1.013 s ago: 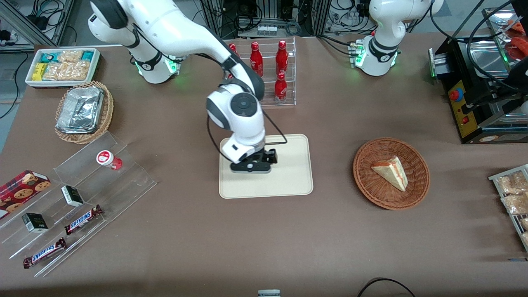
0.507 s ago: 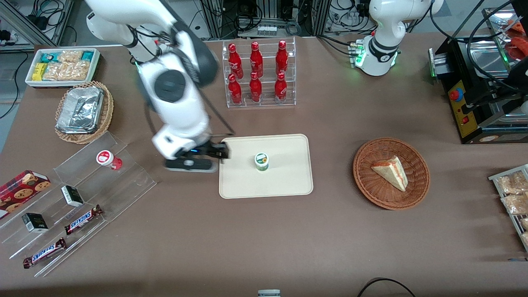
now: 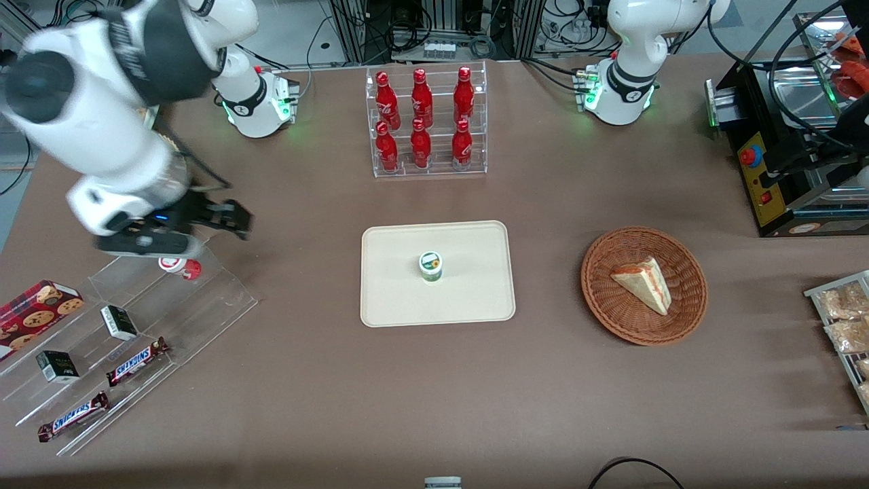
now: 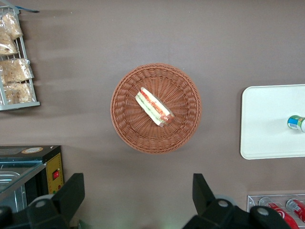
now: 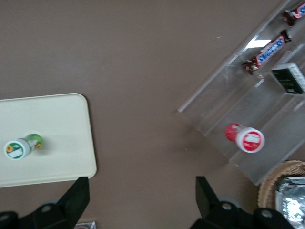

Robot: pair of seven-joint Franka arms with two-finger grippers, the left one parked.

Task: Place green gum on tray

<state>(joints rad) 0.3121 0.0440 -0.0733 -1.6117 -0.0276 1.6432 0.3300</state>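
- The right arm's black two-finger hand (image 3: 170, 234) hangs with fingers apart and empty over the clear acrylic stepped shelf (image 3: 224, 295), above the small red-bodied bottle (image 3: 178, 263), well apart from the tray.
- The small green gum bottle with its white lid (image 3: 430, 265) stands upright on the flat cream-coloured tray (image 3: 475, 299), touched by nothing; to my eye the task is done.
- The right wrist view shows the open fingers (image 5: 76, 198), blurred from the front.
- The left wrist view catches the round wicker basket (image 4: 125, 114).

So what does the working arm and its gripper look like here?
Glossy white rounded shells with black joint bands, and a green-lit ring at the base. The gripper is black with two black fingers and a small blue light, above the acrylic shelf. A black cable runs to it.
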